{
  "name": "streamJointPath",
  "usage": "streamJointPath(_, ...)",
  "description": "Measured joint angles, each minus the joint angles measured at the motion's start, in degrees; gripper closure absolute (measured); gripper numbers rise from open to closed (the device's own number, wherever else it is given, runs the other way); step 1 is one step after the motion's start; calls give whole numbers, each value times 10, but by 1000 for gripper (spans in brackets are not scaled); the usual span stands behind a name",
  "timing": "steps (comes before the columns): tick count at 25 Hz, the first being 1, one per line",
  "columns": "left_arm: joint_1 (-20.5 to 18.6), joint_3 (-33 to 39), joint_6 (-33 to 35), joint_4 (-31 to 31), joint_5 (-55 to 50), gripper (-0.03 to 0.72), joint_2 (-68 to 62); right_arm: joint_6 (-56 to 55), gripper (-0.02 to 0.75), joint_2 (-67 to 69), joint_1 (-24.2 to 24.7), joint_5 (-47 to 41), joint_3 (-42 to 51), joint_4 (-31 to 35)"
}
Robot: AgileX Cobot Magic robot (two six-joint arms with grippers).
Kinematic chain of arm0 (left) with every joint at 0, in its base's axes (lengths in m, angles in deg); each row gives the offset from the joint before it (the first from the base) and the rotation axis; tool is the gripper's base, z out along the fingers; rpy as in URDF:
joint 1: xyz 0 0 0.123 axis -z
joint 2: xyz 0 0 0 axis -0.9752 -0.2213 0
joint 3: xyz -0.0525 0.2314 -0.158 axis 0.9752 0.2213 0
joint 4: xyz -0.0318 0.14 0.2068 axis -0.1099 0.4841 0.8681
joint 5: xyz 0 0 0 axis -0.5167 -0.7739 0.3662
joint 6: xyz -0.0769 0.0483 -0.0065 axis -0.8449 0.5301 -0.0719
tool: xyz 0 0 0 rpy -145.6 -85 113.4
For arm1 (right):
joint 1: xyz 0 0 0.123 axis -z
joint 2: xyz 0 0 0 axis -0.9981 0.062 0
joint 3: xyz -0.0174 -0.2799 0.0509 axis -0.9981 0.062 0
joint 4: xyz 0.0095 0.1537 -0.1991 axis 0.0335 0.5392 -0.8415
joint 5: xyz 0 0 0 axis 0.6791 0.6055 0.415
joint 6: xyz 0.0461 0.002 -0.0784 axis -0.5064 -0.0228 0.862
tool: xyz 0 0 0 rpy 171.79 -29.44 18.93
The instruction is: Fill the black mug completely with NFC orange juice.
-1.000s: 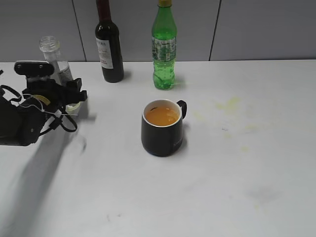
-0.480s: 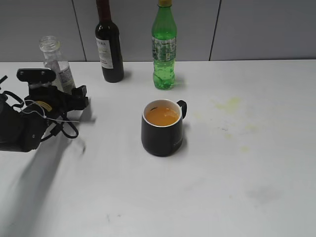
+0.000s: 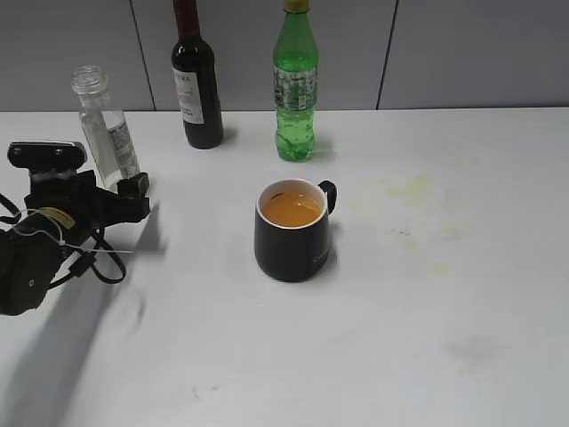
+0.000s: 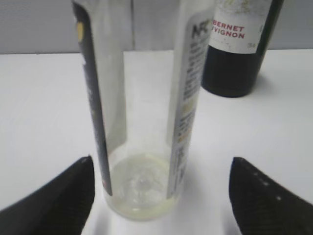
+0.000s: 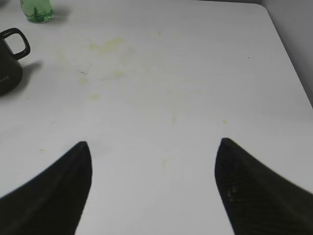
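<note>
Exterior view, left to right. At far left the left gripper (image 3: 133, 191) sits low over the desk (image 3: 444, 338), its jaws spread wide and holding nothing. Just beyond them, toward the back wall, stands the clear bottle (image 3: 105, 129), upright, uncapped and apparently drained; in the left wrist view the bottle (image 4: 142, 107) rises between the 2 dark jaw tips without touching either, only a pale film left at its base. Its long axis is vertical, mouth up. Next come 2 bystanders at the back of the desk: the dark wine bottle (image 3: 196, 76) and the green soda bottle (image 3: 295, 84), both upright. At centre stands the black mug (image 3: 292, 231), upright, mouth up, handle turned toward the back right, well apart from the left gripper and to its right. The orange juice (image 3: 291, 208) lies just under the white rim, so the filling looks essentially complete. The right gripper (image 5: 154, 191) appears only in its own wrist view: jaws wide, empty, over bare desk, the mug at that view's left edge.
</note>
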Motion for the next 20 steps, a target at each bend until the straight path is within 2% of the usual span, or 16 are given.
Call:
streamJointPath(11, 19, 171, 0, -20, -11, 35, 157, 0, 144, 0, 0, 0, 0, 0)
streamJointPath(14, 19, 203, 0, -34, -63, 39, 227, 0, 144, 0, 0, 0, 0, 0)
streamJointPath(20, 19, 213, 1, -49, -250, 49, 384, 0, 144, 0, 0, 0, 0, 0)
